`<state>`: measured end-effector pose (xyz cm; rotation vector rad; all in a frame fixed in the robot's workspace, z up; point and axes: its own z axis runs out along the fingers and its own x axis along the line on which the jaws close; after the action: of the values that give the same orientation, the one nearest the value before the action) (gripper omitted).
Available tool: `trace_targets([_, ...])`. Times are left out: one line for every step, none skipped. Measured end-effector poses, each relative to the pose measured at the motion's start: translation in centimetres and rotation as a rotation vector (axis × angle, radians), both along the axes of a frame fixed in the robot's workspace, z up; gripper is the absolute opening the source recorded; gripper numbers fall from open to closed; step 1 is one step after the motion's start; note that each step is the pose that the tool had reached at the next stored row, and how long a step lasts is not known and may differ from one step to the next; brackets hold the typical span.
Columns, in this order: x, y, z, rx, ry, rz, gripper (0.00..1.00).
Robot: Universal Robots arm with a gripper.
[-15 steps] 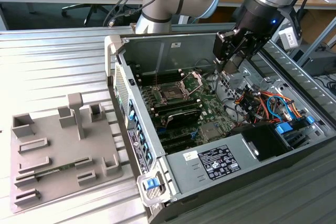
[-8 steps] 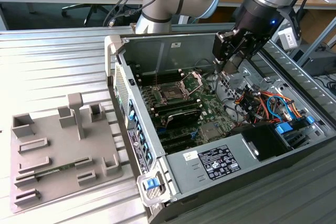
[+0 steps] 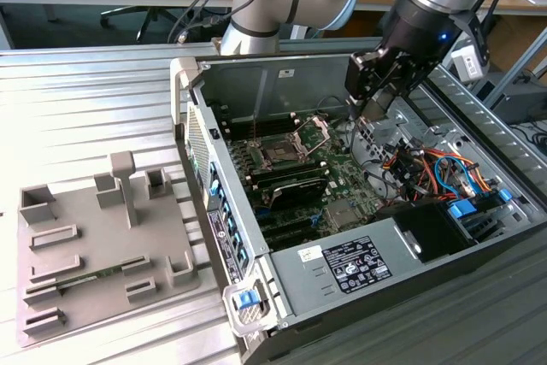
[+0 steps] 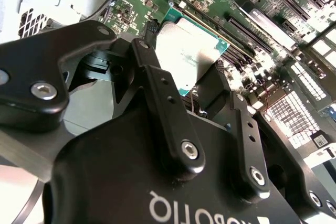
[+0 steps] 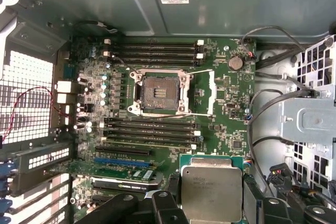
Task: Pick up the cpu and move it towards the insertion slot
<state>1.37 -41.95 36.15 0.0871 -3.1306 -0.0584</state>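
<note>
You have the cpu (image 5: 211, 190) clamped in the end effector (image 5: 210, 203): in both wrist views the black fingers (image 4: 157, 85) press its two opposite edges and the chip hangs above the green motherboard (image 5: 220, 93), touching nothing else. It is a small flat square with a pale silvery metal lid, faint print on that lid, and a thin green rim showing at its edges (image 4: 185, 51). In the first wrist view its lower edge is cut off by the picture's border, and the finger links cover its sides.

The insertion slot (image 5: 157, 92) lies well apart from the chip, nearer the board's middle, between two banks of long black memory slots (image 5: 152, 50). You see its dark centre, its shiny frame, and the load plate (image 5: 211, 94) swung open beside it.

In the exterior view the end effector (image 3: 376, 96) hangs inside the open computer case (image 3: 342, 254), near the case's far wall; the chip itself is too small and too hidden by the fingers to make out there. The socket (image 3: 279, 155) shows on the board toward the case's far wall. On the counter (image 3: 85, 91), beside the case, stands the grey plastic tray (image 3: 94, 245), with a thin green memory stick (image 3: 85, 278) lying in one groove.
</note>
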Motion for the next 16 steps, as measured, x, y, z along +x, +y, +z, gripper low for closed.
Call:
trace_targets([-0.02, 0.00, -0.01, -0.0001, 0.0000, 0.000, 0.55])
trace_targets([-0.03, 0.00, -0.02, 0.0000, -0.0001, 0.000, 0.55])
trace_targets([-0.05, 0.00, -0.03, 0.0000, -0.0001, 0.000, 0.55])
trace_targets([-0.07, 0.00, -0.04, -0.0001, 0.0000, 0.000, 0.55])
trace_targets([-0.09, 0.00, -0.05, 0.0000, 0.0000, 0.000, 0.55])
trace_targets([-0.11, 0.00, -0.06, 0.0000, -0.0001, 0.000, 0.55])
trace_targets([-0.12, 0.00, -0.07, 0.0000, 0.0000, 0.000, 0.55])
trace_targets([-0.16, 0.00, -0.08, -0.0001, -0.0001, 0.000, 0.55])
trace_targets([-0.18, 0.00, -0.10, 0.0000, 0.0000, 0.000, 0.55])
trace_targets([-0.19, 0.00, -0.11, 0.0000, 0.0000, 0.000, 0.55])
trace_targets([-0.20, 0.00, -0.11, 0.0000, 0.0000, 0.000, 0.55])
trace_targets([-0.23, 0.00, -0.12, 0.0000, 0.0000, 0.000, 0.55])
trace_targets([-0.24, 0.00, -0.13, 0.0000, 0.0000, 0.000, 0.55])
trace_targets([-0.26, 0.00, -0.14, 0.0000, 0.0000, 0.000, 0.55])
trace_targets([-0.28, 0.00, -0.15, 0.0000, 0.0000, 0.000, 0.55])
trace_targets([-0.30, 0.00, -0.16, 0.0000, -0.0001, 0.000, 0.55])
